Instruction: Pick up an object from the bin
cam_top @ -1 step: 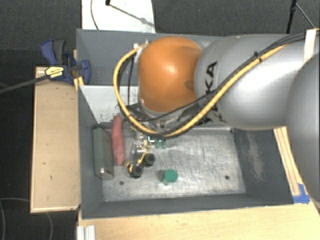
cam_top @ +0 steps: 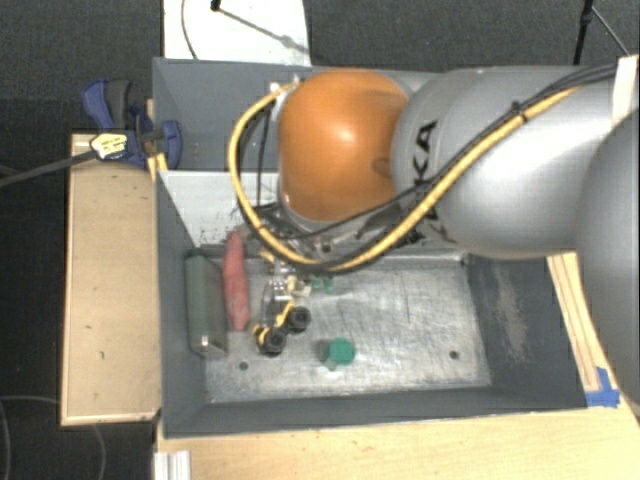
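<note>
My gripper (cam_top: 279, 299) reaches down into the left half of the bin from under the orange cover. Its metal tips stand just above a small black and yellow toy vehicle (cam_top: 281, 328) that lies on the bin floor. Whether anything is between them I cannot make out. Left of the gripper lies a long pinkish-red stick-shaped thing (cam_top: 236, 280), running front to back. A small green piece (cam_top: 337, 352) rests on the floor to the front right of the toy.
A grey-green cylinder (cam_top: 204, 303) with a metal end lies along the bin's left wall. The arm and its orange cover hide the back middle of the bin. The bin floor to the right shows bare metal.
</note>
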